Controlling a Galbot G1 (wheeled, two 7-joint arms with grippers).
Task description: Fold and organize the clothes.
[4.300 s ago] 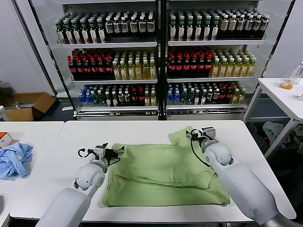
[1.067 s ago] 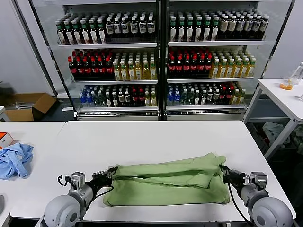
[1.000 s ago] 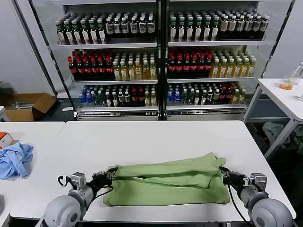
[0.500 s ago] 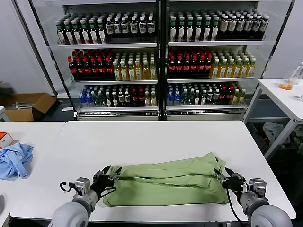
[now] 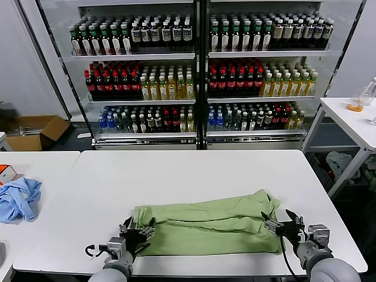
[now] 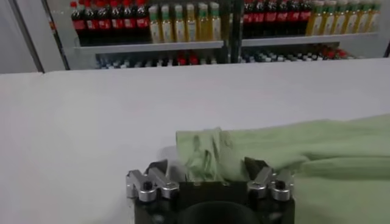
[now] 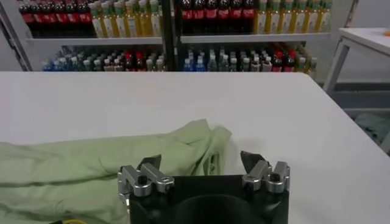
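The clothes, one light green shirt (image 5: pixel 208 226), lie folded into a long band across the near part of the white table (image 5: pixel 194 173). My left gripper (image 5: pixel 139 228) stands open at the band's left end. In the left wrist view that crumpled end of the shirt (image 6: pixel 210 149) lies loose between the spread fingers of the left gripper (image 6: pixel 206 165). At the band's right end my right gripper (image 5: pixel 279 223) is open too. In the right wrist view the shirt's end (image 7: pixel 201 143) rests just ahead of the right gripper (image 7: pixel 199 159), and neither finger touches it.
A light blue garment (image 5: pixel 19 198) lies on the neighbouring table at the left, beside a small orange-and-white box (image 5: pixel 4 172). Glass-fronted coolers full of bottles (image 5: pixel 200 70) stand behind the table. Another white table (image 5: pixel 352 117) is at the right.
Both grippers have opened and let go of the shirt's ends. They have drawn back toward the near edge, the left one also moving right. The shirt has settled flat.
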